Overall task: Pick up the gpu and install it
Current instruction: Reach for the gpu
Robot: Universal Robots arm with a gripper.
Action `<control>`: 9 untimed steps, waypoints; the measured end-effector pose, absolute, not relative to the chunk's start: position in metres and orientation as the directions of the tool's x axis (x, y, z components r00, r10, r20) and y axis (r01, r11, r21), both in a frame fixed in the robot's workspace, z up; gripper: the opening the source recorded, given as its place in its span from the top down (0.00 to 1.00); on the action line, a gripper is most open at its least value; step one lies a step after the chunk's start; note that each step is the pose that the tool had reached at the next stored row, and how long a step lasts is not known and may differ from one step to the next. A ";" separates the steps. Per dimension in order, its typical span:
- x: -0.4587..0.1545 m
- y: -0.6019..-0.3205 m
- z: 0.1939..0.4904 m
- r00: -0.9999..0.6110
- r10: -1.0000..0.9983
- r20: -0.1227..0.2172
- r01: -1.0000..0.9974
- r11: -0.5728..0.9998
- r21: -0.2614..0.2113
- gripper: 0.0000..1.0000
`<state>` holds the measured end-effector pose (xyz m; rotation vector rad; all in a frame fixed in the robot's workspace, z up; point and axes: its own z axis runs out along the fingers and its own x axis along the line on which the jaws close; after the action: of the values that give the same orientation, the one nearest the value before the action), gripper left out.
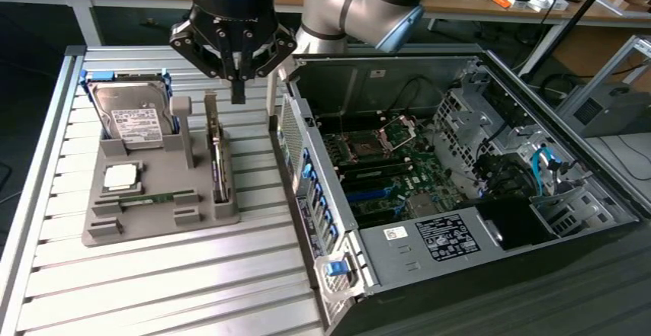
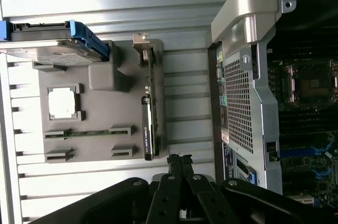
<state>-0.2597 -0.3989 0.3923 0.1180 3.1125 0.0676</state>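
The gripper [image 1: 238, 92] hangs pinched shut and empty in the exterior view, above the far end of the gpu [image 1: 215, 153], which stands on edge in the grey holder [image 1: 152, 225]. In the wrist view, the card's long axis runs away from the gripper [image 2: 179, 161], slightly off its line.

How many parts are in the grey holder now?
4: hard drive propped at the far end; CPU flat in the middle; memory stick in a slot nearer the camera; gpu on edge along the side facing the computer case. None look hidden.
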 end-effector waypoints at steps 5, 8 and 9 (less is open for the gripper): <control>-0.263 -0.399 0.392 -0.997 0.076 -0.024 0.075 0.996 0.044 0.89; -0.265 -0.399 0.392 -0.997 0.076 -0.024 0.075 0.996 0.044 0.89; -0.266 -0.399 0.392 -0.997 0.076 -0.024 0.075 0.996 0.044 0.89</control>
<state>-0.2664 -0.3989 0.3922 0.1180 3.1125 0.0676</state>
